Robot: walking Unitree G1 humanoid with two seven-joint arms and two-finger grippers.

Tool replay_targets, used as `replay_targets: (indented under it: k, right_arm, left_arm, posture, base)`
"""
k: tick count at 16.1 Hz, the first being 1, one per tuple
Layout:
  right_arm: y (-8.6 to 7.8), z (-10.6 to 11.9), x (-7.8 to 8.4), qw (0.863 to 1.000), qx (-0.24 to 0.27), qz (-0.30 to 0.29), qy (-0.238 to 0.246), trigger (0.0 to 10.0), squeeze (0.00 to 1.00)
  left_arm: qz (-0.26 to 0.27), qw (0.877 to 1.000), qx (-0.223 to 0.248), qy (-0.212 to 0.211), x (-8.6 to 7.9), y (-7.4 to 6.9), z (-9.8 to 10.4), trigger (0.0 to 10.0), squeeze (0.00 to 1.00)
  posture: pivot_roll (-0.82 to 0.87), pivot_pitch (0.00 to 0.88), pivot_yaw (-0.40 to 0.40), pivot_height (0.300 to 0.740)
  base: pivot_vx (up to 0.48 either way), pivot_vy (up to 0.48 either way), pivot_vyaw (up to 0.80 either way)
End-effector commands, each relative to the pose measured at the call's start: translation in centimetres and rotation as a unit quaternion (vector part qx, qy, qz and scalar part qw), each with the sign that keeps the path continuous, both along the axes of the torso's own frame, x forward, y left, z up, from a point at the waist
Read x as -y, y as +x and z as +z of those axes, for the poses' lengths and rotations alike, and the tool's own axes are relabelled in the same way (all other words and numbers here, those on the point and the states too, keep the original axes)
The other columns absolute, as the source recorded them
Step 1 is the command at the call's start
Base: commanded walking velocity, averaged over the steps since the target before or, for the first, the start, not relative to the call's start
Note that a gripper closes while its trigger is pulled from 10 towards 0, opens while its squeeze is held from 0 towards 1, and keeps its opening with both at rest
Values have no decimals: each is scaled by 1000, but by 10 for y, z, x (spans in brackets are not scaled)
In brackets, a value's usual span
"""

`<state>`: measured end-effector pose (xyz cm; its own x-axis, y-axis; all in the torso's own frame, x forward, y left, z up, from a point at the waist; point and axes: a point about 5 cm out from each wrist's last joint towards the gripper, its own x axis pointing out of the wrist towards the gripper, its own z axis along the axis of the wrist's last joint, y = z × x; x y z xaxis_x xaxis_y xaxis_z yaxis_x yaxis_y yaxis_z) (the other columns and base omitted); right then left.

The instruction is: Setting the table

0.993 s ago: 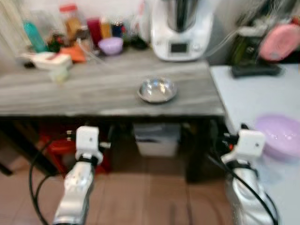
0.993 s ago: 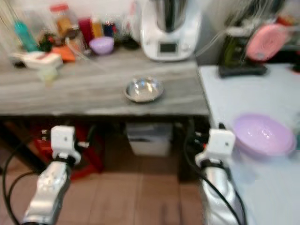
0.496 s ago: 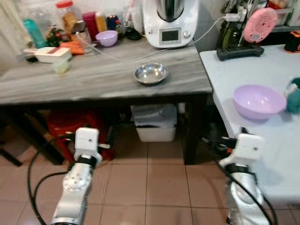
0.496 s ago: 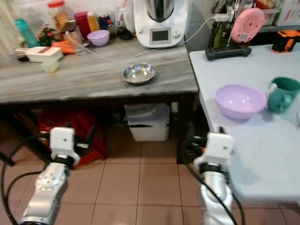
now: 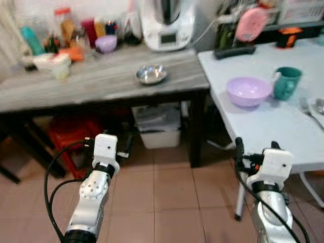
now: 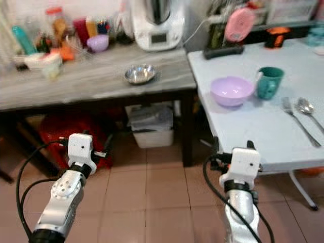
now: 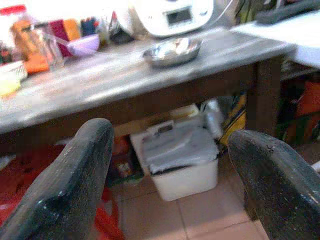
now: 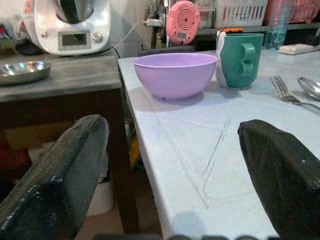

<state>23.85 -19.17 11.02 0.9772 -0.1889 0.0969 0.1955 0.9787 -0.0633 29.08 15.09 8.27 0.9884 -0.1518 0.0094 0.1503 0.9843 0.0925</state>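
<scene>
Approach step: both hands, left and right, open and empty, left over the floor, right at the white worktop's near edge; purple bowl, green mug, fork sit upper right on white worktop; next, close in and reach.

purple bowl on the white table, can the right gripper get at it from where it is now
Probably yes. The right gripper is open, low at the white table's near edge and facing the purple bowl. Bare tabletop lies between them; the green mug stands beside the bowl, not in front. It would have to rise and reach forward.
</scene>
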Motion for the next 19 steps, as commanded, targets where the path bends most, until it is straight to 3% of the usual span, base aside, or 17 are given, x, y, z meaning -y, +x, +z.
replay_targets:
  k: [1, 7, 10, 12, 15, 19]
  right_arm:
    - [0, 0, -2, 1000, 1, -4, 0, 10000, 0]
    - [5, 9, -6, 1000, 10, 20, -4, 10000, 0]
    - [15, 19, -10, 999, 28, 21, -14, 10000, 0]
    - [19, 15, -16, 999, 22, 37, -13, 10000, 0]
    - [25, 19, -22, 998, 29, 55, -16, 10000, 0]
    - [34, 19, -31, 996, 28, 79, -15, 10000, 0]
  left_arm:
    - [-3, 1000, -6, 0, -2, -1, -4, 10000, 0]
    - [-31, 999, -1, -31, 21, -5, -2, 10000, 0]
    - [-41, 999, -1, -31, 21, -3, -3, 10000, 0]
    - [-29, 999, 0, -38, 16, -1, -3, 10000, 0]
    - [-33, 999, 15, -41, 22, 0, 3, 10000, 0]
    - [-26, 999, 23, -33, 15, 3, 7, 10000, 0]
  posture:
    - [-152, 0, 161, 740]
    - [-187, 41, 152, 740]
    - [-187, 43, 132, 740]
    - [-168, 4, 125, 740]
    - [-135, 0, 106, 740]
    - [-105, 0, 109, 740]
  base:
    - [0, 0, 0]
    - [0, 0, -249]
    - [0, -274, 0]
    - [0, -285, 0]
    - [0, -291, 0]
    - [0, -296, 0]
